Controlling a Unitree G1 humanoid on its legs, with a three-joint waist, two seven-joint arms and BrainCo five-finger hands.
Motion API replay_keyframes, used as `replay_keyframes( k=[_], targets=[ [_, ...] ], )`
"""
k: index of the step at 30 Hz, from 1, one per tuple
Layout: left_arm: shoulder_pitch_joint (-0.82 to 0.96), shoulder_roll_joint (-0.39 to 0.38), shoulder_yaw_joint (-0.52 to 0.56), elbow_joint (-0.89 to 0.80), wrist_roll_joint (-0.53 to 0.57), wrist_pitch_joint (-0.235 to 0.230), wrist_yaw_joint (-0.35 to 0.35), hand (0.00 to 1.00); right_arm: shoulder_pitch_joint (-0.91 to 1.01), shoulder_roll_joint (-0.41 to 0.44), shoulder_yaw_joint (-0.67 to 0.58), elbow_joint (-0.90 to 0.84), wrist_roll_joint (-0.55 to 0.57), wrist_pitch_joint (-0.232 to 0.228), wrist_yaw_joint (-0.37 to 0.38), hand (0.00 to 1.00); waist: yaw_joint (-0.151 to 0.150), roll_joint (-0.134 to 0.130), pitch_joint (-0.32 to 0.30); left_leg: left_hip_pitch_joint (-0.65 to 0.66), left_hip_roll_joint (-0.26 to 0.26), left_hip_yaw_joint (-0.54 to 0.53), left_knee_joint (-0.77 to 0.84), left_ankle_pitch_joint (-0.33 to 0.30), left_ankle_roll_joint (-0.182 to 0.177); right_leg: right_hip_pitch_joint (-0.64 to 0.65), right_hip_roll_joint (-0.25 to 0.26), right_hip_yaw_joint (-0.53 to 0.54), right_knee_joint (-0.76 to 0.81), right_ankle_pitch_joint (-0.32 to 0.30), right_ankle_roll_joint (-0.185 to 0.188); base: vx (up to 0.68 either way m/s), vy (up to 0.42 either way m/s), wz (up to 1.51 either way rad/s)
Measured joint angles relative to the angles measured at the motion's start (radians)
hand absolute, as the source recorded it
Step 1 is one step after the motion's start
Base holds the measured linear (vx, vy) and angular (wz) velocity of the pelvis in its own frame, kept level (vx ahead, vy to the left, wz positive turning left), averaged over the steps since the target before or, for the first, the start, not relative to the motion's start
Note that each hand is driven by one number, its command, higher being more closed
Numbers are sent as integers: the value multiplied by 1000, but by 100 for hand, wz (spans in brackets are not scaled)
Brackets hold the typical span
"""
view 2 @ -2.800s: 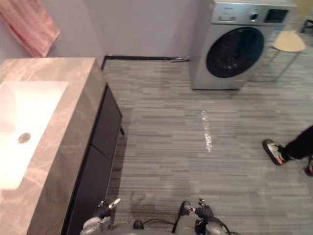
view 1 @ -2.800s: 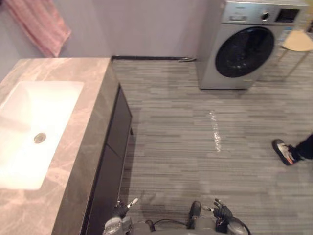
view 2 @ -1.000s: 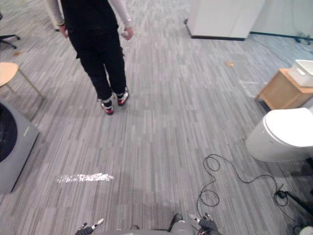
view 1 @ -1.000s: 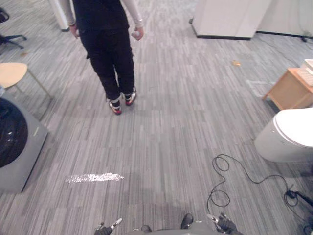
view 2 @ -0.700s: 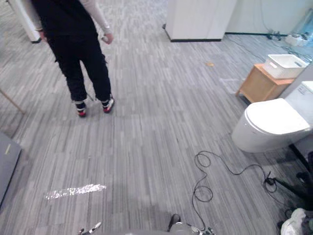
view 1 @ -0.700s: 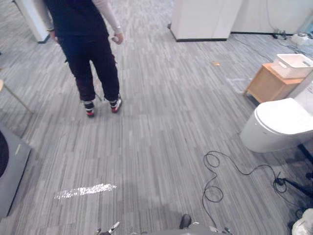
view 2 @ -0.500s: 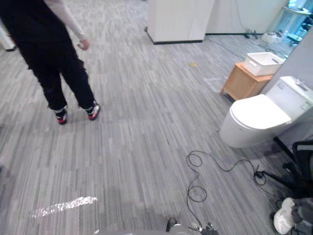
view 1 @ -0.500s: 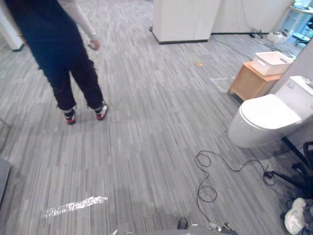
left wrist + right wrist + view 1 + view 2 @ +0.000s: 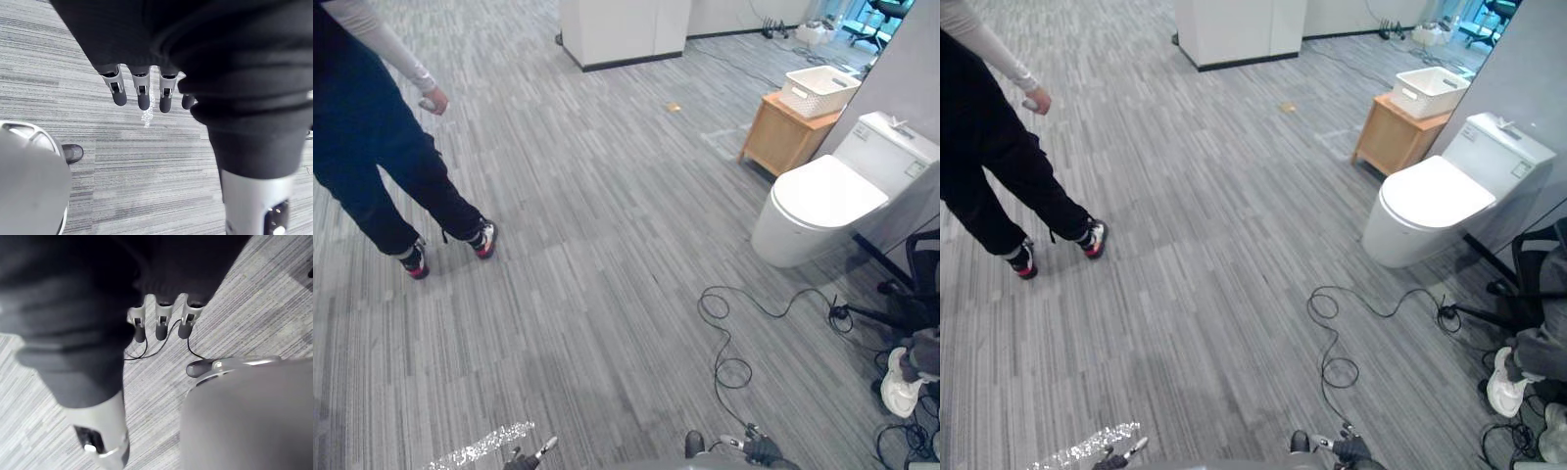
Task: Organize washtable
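Both hands hang empty, the left hand [image 9: 143,98] and the right hand [image 9: 162,328] with fingers straight over grey carpet [image 9: 607,245], carrying nothing. With a toilet [image 9: 822,201] and a person [image 9: 372,147] ahead, reaching the washtable likely needs a turn.

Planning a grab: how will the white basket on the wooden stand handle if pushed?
White basket looks like rigid plastic: probably stiff and light. It covers most of the wooden stand's top, so a push may slide it off.
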Motion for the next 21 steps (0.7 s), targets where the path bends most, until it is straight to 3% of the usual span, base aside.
replay_keyframes(
  k=[3, 6, 17, 21],
  targets=[
    [-8, -22, 0, 0, 4, 0, 0, 0, 25, -20, -2, 10, 2, 4, 0, 0, -9, 30, -2, 18, -6, -50, -13, 0, 0, 55, -7, -63, -23, 0, 0, 74, 14, 44],
    [-8, -22, 1, 1, 4, 1, 0, 0, 27, -27, -16, 12, 12, 20, 0, 0, -5, 39, -5, 17, -6, -77, -13, 2, 3, 73, -16, -97, -26, 0, 1, 34, -6, 29],
    [-10, -20, 9, 1, -6, 1, -2, 0, 30, -5, -90, 15, 31, 45, -2, 0, 39, 23, 2, 5, -18, -145, -21, 18, 20, 103, -32, -181, -29, 7, 11, -16, -26, 19],
    [-11, -17, 9, 1, -10, -1, -2, 0, 29, -1, -91, 15, 30, 46, -3, 0, 42, 17, 4, -10, -26, -166, -33, 41, 22, 103, -36, -204, -37, 7, 12, -81, -59, 17]
  ],
)
